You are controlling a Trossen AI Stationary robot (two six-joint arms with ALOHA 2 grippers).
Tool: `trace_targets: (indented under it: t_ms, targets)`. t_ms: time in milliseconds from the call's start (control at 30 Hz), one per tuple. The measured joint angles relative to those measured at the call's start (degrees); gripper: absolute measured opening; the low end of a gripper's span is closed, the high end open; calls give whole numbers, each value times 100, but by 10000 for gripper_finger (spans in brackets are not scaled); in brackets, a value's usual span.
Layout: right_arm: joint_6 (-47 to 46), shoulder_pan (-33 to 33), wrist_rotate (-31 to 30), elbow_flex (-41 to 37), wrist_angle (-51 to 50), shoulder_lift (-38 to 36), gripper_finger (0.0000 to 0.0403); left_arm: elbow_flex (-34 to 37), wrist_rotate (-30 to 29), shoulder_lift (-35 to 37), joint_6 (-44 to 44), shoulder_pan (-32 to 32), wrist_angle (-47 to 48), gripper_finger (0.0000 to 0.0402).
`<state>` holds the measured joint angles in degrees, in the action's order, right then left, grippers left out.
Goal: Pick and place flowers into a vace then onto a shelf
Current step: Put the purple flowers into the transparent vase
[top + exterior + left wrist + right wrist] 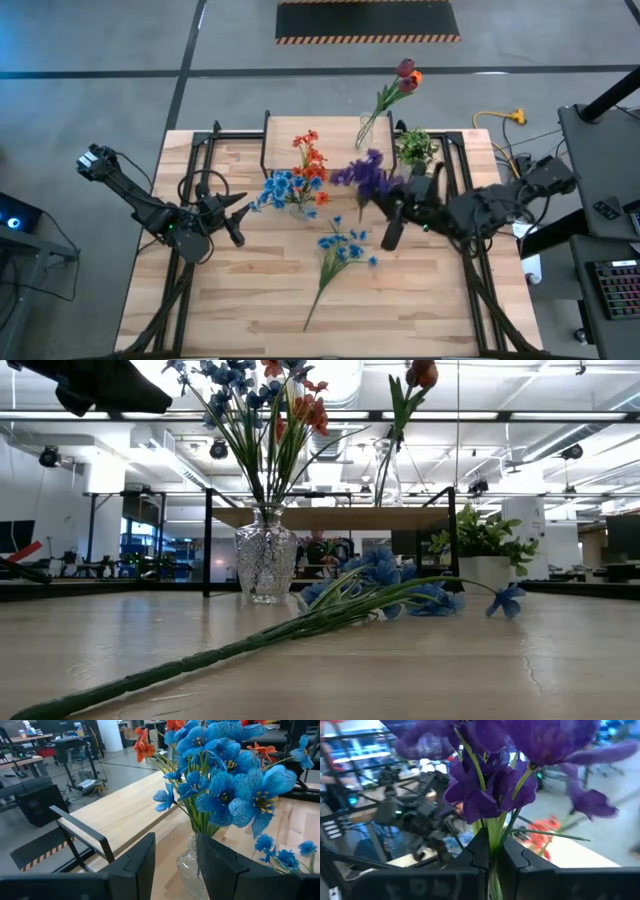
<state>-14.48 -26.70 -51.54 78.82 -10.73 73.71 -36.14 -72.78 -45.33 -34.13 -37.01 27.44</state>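
wooden table (pixel 250 290) fills the lower centre of the high view, grey floor around it, a striped mat at top centre.

- flowers, in vase: blue and orange-red heads (pixel 296 180) on green stems, standing in a cut-glass vase (pixel 266 565) at centre of the high view, just in front of the shelf; in the low view the vase stands left of centre.
- flowers, purple: bunch (pixel 366 172) right of centre in the high view, raised above the table, green stems pinched in the right gripper (pixel 493 851), whose fingers are closed tight on them.
- flowers, loose blue: one spray (pixel 341 252) lying flat on the table at lower centre, stem running to the lower left; in the low view it lies across the foreground, heads near the middle.
- flowers, dark red tulip: heads (pixel 406 74) at upper centre of the high view, stems in a slim clear vase (pixel 387 472) on the shelf.
- shelf (pixel 283 140): light plank on thin black legs, upper centre of the table, behind the cut-glass vase.
- potted plant (pixel 415 147): small, leafy, right of the shelf, close beside the purple bunch.
- left gripper (pixel 236 212): centre left in the high view, just beside the cut-glass vase, fingers partly apart, nothing between them.
- keyboard (pixel 612 288) at the right edge.
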Motion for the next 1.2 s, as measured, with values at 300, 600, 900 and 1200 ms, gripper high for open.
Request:
trace_targets:
  t_ms: [300, 600, 900, 1200]
  targets:
    - [1157, 151, 864, 3, 1669, 835, 9, 0, 1, 1, 0, 2, 0, 125]
    - [1323, 495, 1621, 14, 2596, 1548, 9, 0, 3, 3, 2, 4, 2, 125]
    - [1896, 697, 2226, 14, 3695, 2353, 9, 0, 3, 3, 4, 2, 4, 125]
    - [2098, 878, 2161, 14, 3849, 2813, 9, 0, 5, 3, 4, 2, 4, 125]
